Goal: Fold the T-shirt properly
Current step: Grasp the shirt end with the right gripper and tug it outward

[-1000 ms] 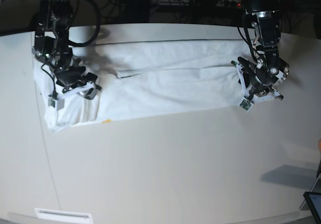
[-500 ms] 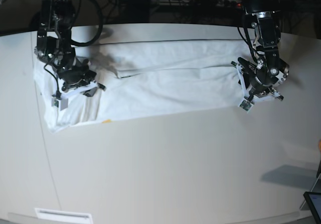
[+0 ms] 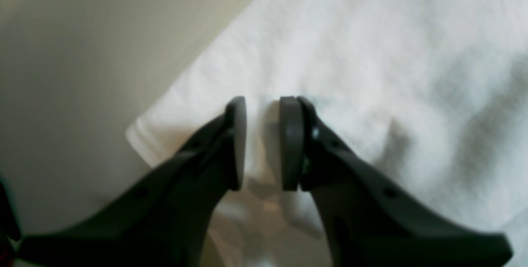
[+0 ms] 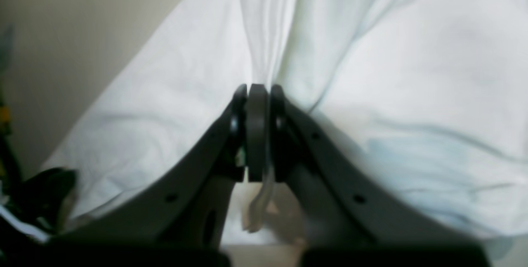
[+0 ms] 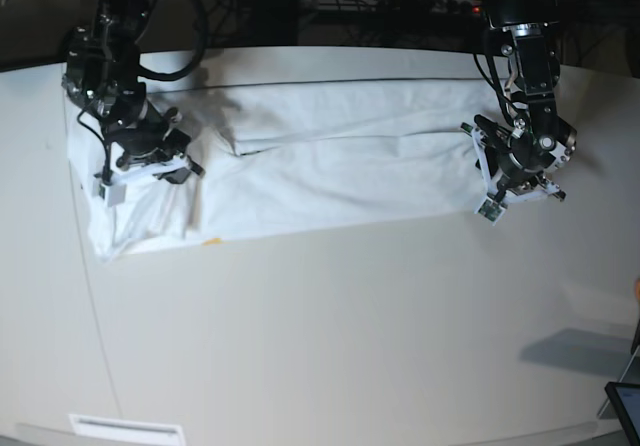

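Note:
The white T-shirt (image 5: 340,166) lies as a long folded band across the far half of the table, plain side up. A small orange bit of print (image 5: 211,240) peeks out at its near edge. In the base view my right gripper (image 5: 140,169) is over the band's left end. In the right wrist view this gripper (image 4: 258,93) is shut on a pinched ridge of the T-shirt (image 4: 412,73), which tents up into the jaws. My left gripper (image 5: 515,192) is at the band's right end. Its pads (image 3: 262,110) stand narrowly apart with a fold of the T-shirt (image 3: 371,52) between them, near a hemmed corner.
The pale table (image 5: 350,346) stretches bare toward the near edge. A dark flat device (image 5: 625,406) sits at the lower right corner. A white label (image 5: 125,429) lies at the near left edge. Cables and dark equipment (image 5: 400,1) run behind the table.
My right gripper closed on the cloth at the left end and moved slightly back and left, pulling the fabric with it. The left arm has not moved.

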Tool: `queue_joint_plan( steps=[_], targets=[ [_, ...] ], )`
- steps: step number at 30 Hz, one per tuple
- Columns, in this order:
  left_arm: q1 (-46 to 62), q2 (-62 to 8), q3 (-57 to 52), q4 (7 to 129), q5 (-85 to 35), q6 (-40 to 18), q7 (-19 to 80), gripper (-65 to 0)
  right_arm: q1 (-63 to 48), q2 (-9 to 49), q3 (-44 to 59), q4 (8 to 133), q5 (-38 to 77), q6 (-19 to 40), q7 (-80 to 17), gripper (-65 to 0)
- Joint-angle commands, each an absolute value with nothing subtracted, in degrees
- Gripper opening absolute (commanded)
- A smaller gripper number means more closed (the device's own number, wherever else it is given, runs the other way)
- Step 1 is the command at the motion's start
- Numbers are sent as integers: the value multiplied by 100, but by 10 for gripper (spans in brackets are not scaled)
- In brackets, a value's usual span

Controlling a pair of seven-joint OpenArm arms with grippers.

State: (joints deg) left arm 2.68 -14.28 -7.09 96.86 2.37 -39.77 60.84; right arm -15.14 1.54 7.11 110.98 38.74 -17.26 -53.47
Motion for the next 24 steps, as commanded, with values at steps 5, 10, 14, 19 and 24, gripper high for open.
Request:
queue_joint_plan(
  steps=[5,10,14,19,24],
  targets=[
    [171,-1499,-734,9771,233,-4000,6053,-509,-1648,189,866,11231,4286,-1719,-5244,-630],
    [171,-1499,-725,9771,233,-4000,6053,-509,-1745,189,866,11275,4286,-1719,-5235,-630],
    [171,-1499,-725,9771,233,-4000,6053,-509,-1859,189,884,11310,4312,-1736,-5033,-630],
    [171,-1499,-716,9763,233,-4000,6053,-509,-2035,189,1015,11354,4330,-2176,-4840,-630],
    [163,-1499,-690,9763,242,-4000,6053,-509,-2149,189,1033,11389,4338,-2211,-4725,-630]
  ],
)
